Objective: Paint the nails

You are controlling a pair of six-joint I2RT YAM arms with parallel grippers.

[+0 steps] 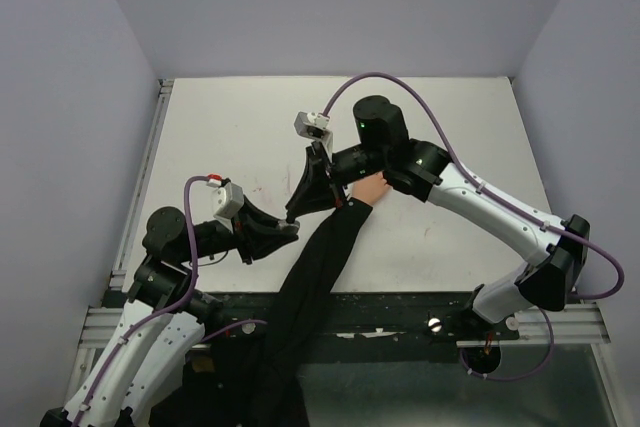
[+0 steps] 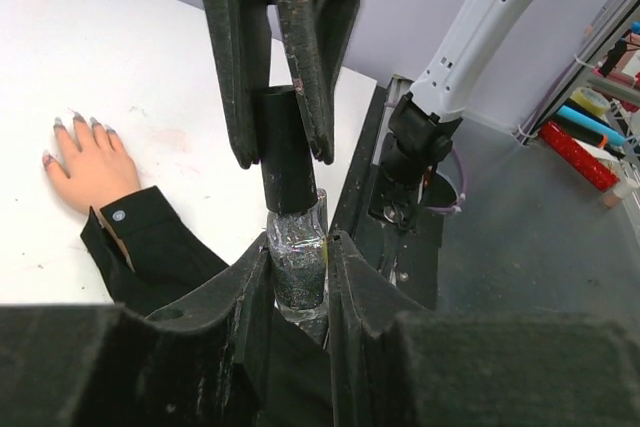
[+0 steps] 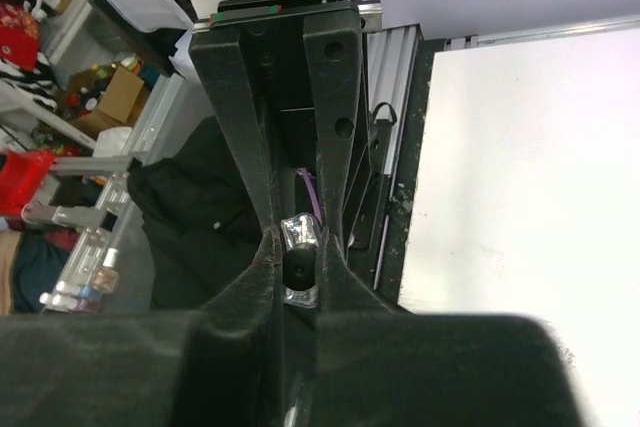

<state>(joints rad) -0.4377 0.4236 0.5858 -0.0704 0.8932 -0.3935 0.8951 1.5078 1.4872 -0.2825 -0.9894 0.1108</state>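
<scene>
The pale fake hand (image 2: 92, 169) lies palm down on the white table, its greyish-purple nails (image 2: 76, 119) pointing away and its black sleeve (image 1: 318, 277) trailing off the near edge. In the top view the hand (image 1: 368, 188) is partly under my right arm. My left gripper (image 2: 300, 247) is shut on a small glittery dark polish bottle (image 2: 300, 272) and holds it upright over the sleeve. My right gripper (image 3: 300, 259) comes from the right and is shut on the bottle's black cap (image 2: 282, 147). The cap sits on the bottle. Both grippers meet near the sleeve (image 1: 293, 222).
The white table (image 1: 230, 137) has a black rail along its near edge (image 1: 400, 312) and a metal rail at its left side (image 1: 150, 167). Purple cables (image 1: 380, 82) loop over my right arm. Shelves with clutter stand off the table's near side.
</scene>
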